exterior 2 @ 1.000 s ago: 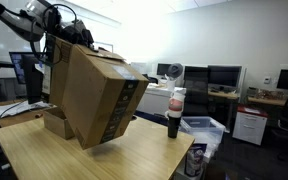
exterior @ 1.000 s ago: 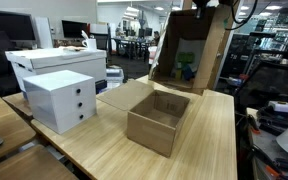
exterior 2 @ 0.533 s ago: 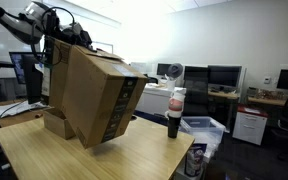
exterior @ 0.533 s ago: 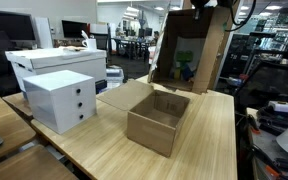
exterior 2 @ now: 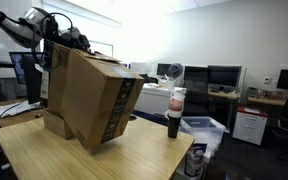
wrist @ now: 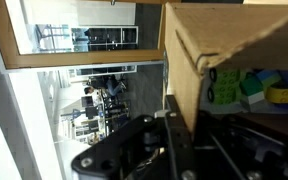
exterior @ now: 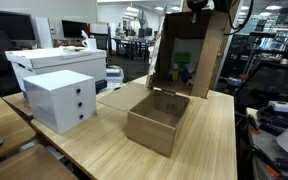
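Wooden bench (exterior: 94, 150) in an open office: the gripper (wrist: 182, 125) is clamped on the upper wall of a large cardboard box (exterior: 189, 50). This box hangs tilted below it, toy blocks (wrist: 239, 85) inside, beside a smaller open box (exterior: 159, 120) mid-bench.

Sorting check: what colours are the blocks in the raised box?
Blocks: green, yellow, blue; best in wrist view.

Your arm (exterior 2: 6, 22) shows pale grey-white links with dark joints, and black cables (exterior 2: 66, 17) loop around its wrist. Up close, your pincer (wrist: 180, 118) is black all over: angular housing, slim flat fingers.
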Robot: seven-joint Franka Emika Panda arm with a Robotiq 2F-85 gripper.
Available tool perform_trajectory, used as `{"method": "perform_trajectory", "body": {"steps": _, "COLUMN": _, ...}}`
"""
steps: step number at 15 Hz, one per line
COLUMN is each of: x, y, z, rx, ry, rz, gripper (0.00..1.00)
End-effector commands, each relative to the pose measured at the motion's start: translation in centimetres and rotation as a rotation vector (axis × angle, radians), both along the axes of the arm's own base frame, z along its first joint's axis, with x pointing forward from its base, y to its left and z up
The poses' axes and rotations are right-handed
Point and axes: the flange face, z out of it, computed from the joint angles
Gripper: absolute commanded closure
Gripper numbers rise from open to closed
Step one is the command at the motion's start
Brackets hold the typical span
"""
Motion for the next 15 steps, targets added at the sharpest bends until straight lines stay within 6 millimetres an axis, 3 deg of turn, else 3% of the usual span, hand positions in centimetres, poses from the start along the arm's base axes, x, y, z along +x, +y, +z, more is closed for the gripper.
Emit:
{"method": "perform_trajectory", "body": {"steps": 1, "x": 0.4, "y": 0.9, "z": 0.9, "rx": -0.079, "ry": -0.034, "rz": 0.002, "gripper": 0.94}}
{"method": "perform_trajectory", "body": {"steps": 15, "x": 1.3, "y": 3.6, "z": 0.9, "rx": -0.208, "ry": -0.056, "rz": 0.016, "gripper": 0.94}}
